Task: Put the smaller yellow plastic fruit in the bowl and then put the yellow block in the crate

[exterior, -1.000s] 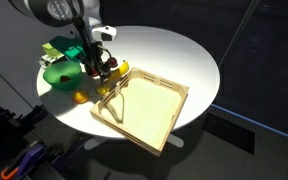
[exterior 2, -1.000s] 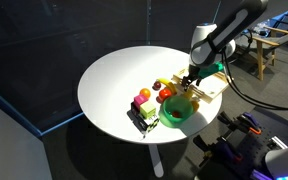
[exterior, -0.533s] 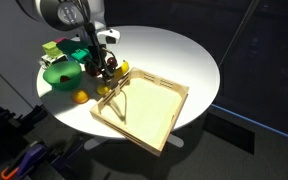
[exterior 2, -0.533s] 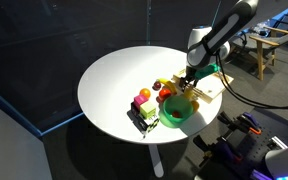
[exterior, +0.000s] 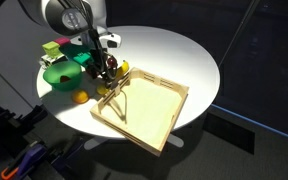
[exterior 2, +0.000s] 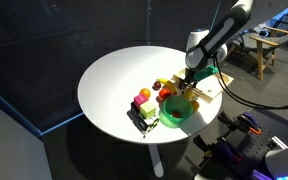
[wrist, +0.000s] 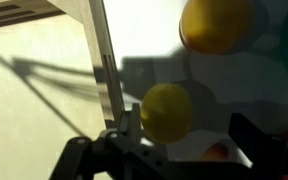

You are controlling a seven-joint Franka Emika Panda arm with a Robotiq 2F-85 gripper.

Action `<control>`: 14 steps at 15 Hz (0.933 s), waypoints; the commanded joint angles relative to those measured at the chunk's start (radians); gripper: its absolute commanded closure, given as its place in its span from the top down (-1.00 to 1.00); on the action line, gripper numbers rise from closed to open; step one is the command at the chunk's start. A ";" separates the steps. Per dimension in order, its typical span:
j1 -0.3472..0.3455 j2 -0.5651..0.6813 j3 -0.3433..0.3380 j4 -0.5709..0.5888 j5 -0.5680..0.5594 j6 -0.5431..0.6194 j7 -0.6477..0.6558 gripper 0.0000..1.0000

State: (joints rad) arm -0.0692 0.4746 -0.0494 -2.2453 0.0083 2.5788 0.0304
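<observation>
The table (exterior: 179, 50) was plain white, the crate (exterior: 149, 110) pale bare wood, the bowl (exterior: 59, 73) bright green, and the loose fruit (exterior: 80, 97) next to it orange. In the wrist view the small fruit (wrist: 167, 112) was lemon yellow and the bigger fruit (wrist: 216, 25) a deeper orange-yellow. In an exterior view there was a red fruit (exterior 2: 167, 96), a yellow block (exterior 2: 144, 94), a pink piece (exterior 2: 138, 101) and a black rack (exterior 2: 141, 118), all against a dark backdrop.
</observation>
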 commanded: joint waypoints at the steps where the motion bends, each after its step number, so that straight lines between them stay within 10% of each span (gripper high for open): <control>1: -0.007 0.016 0.002 0.020 0.002 0.010 -0.028 1.00; 9: -0.007 0.030 -0.001 0.025 -0.001 0.011 -0.032 1.00; 14: -0.008 0.035 -0.001 0.030 0.000 0.007 -0.034 -0.02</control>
State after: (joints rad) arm -0.0696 0.4986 -0.0504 -2.2343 0.0083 2.5793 0.0179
